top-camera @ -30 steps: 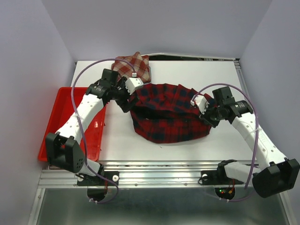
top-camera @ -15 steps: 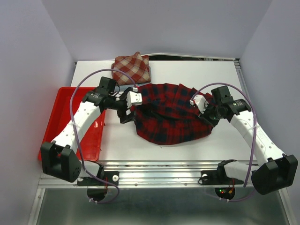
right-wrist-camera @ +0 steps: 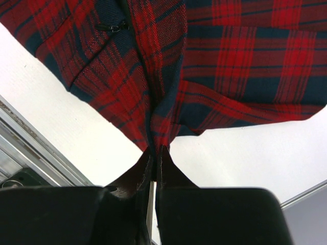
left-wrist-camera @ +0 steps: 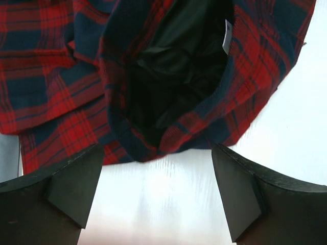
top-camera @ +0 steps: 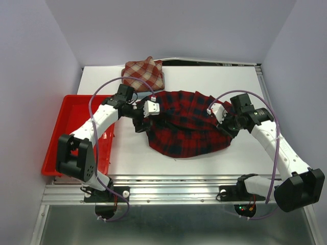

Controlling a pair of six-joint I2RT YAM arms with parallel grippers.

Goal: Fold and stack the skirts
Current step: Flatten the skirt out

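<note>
White table (top-camera: pixel 204 81), grey-lilac walls on three sides, arm bases on the rail at the near edge.

Your right gripper (right-wrist-camera: pixel 153 151): jaws clenched on a pinched fold at the edge of the red and navy plaid skirt (right-wrist-camera: pixel 245 61). Cloth fans out from the pinch, with a small black zipper pull (right-wrist-camera: pixel 113 25) up and to the left. In the top view that gripper (top-camera: pixel 225 127) sits at the skirt's right edge.

Your left gripper (left-wrist-camera: pixel 157 153): jaws spread wide and released, gripping nothing. The plaid skirt's edge lies just ahead of the fingertips, bare table between them. The skirt gapes open there, showing black lining (left-wrist-camera: pixel 179 61) and a white label (left-wrist-camera: pixel 227 37). From above, this gripper (top-camera: pixel 141 124) is at the skirt's left edge.

The plaid skirt (top-camera: pixel 184 127) lies rumpled mid-table between both grippers.

Check skirt (top-camera: pixel 144 74) is folded at the far edge, apart from the plaid one.

Red tray (top-camera: pixel 71 109) sits on the table's left side, under your left arm.
</note>
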